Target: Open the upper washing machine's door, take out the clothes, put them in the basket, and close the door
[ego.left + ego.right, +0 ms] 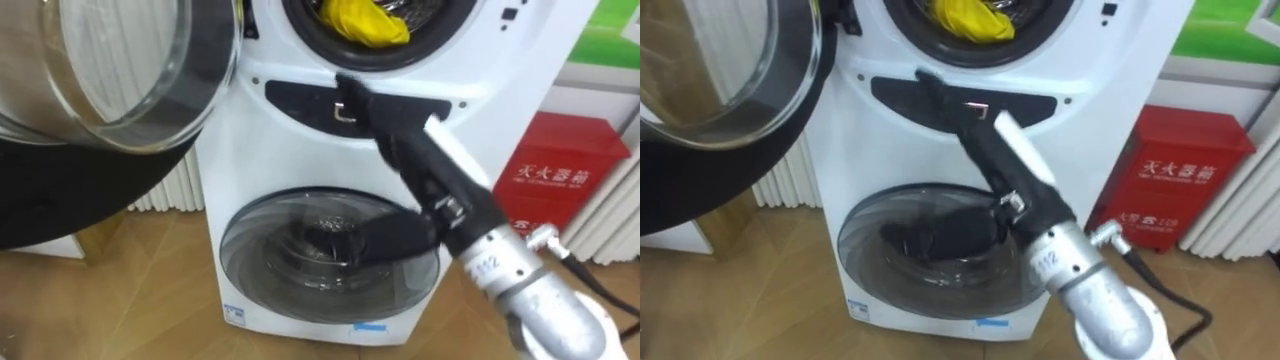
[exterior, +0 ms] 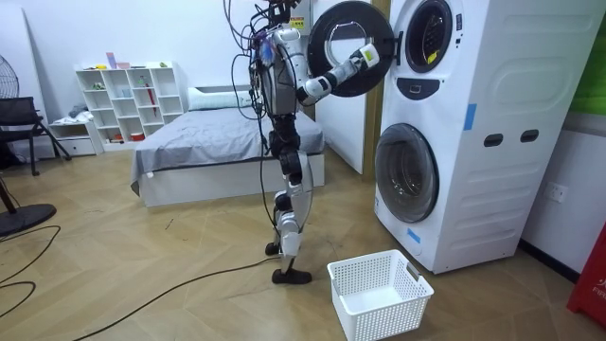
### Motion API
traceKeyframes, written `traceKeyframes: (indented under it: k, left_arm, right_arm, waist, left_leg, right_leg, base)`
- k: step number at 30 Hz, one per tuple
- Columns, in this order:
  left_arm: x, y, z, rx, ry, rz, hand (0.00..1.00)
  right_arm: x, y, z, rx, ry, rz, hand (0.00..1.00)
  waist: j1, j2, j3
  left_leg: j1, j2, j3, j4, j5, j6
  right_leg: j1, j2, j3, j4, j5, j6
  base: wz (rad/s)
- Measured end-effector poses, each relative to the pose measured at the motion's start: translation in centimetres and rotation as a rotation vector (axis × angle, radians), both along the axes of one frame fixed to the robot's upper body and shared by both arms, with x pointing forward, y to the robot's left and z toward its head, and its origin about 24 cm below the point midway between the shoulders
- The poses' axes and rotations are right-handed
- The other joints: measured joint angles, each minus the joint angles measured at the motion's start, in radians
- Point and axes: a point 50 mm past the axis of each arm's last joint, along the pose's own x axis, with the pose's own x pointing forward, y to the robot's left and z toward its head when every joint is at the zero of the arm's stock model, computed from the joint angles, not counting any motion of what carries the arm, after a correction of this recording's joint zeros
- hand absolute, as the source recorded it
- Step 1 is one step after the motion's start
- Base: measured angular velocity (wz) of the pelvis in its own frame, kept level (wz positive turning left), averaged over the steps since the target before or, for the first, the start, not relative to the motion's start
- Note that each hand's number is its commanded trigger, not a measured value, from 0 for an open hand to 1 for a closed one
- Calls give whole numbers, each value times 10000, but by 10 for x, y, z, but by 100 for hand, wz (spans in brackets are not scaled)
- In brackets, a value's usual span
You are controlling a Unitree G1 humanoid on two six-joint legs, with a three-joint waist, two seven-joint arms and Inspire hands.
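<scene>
A yellow cloth (image 1: 365, 20) lies in the open drum of the upper machine (image 1: 300, 130), at the top of the eye views. My right arm reaches up from the lower right. Its dark right hand (image 1: 355, 98) is at the black control panel just below the drum's mouth, under the cloth and apart from it. The upper machine's round glass door (image 1: 110, 80) stands swung open at my left. In the room view I stand upright facing the stacked white machines (image 2: 445, 123), with one arm raised toward the open door (image 2: 348, 47).
The lower machine's round door (image 1: 330, 245) is closed. A white laundry basket (image 2: 379, 322) stands on the wooden floor near the machines. A red cabinet (image 1: 560, 180) is to the right of the machines, and a bed (image 2: 218, 142) behind me.
</scene>
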Motion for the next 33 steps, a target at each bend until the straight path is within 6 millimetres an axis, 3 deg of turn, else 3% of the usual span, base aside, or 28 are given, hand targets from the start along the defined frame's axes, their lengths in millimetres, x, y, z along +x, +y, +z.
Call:
traceKeyframes:
  k: [4,7,19,24,26,28,30,33]
  left_arm:
    - [-5,1,0,52,209,48,0]
    - [-6,1,-1,60,258,72,0]
    - [-10,-2,-2,53,432,179,0]
    - [-11,-1,-2,209,438,201,0]
    - [-12,-2,-2,200,457,221,0]
    - [-15,-1,-2,226,567,243,0]
    - [-16,0,-2,232,615,268,0]
    - [-23,0,-3,177,753,359,0]
  right_arm:
    - [7,-3,23,939,-634,-141,0]
    - [8,-4,27,1396,-672,-167,0]
    - [23,-8,10,2267,268,-997,0]
    - [38,-8,6,2257,597,-1316,0]
    - [38,-5,6,2394,605,-1258,0]
    - [38,-4,6,2511,591,-1238,0]
    - [41,-2,3,2638,608,-1295,0]
    - [46,-5,-7,2677,1035,-1547,0]
  waist:
    - [-12,-14,-12]
    - [45,-30,-24]
    - [102,88,14]
    - [339,120,24]
    - [364,212,53]
    - [612,344,117]
    - [720,347,97]
    - [795,293,35]
  left_leg:
    - [-21,-21,-13,22,-1,2]
    - [-9,-32,-9,22,1,3]
    - [117,-24,-42,-6,0,4]
    - [148,25,-11,141,-32,10]
    - [64,119,-11,501,-234,-4]
    - [-234,229,-1,1326,-666,-61]
    - [-550,347,1,2113,-959,-135]
    - [-1157,462,211,3454,-972,-165]
  right_leg:
    - [22,10,-26,-16,-9,16]
    - [38,20,-73,-13,-9,16]
    - [189,7,-218,18,-6,21]
    - [232,31,-249,130,-8,16]
    - [220,96,-250,323,-44,-12]
    - [106,165,-193,777,-360,-104]
    - [-48,166,-119,1189,-655,-177]
    - [-118,168,-78,1418,-928,-276]
  base:
    - [4]
    - [3]
    - [1]
    - [1]
    - [0]
    - [-8]
    - [-3]
    - [8]
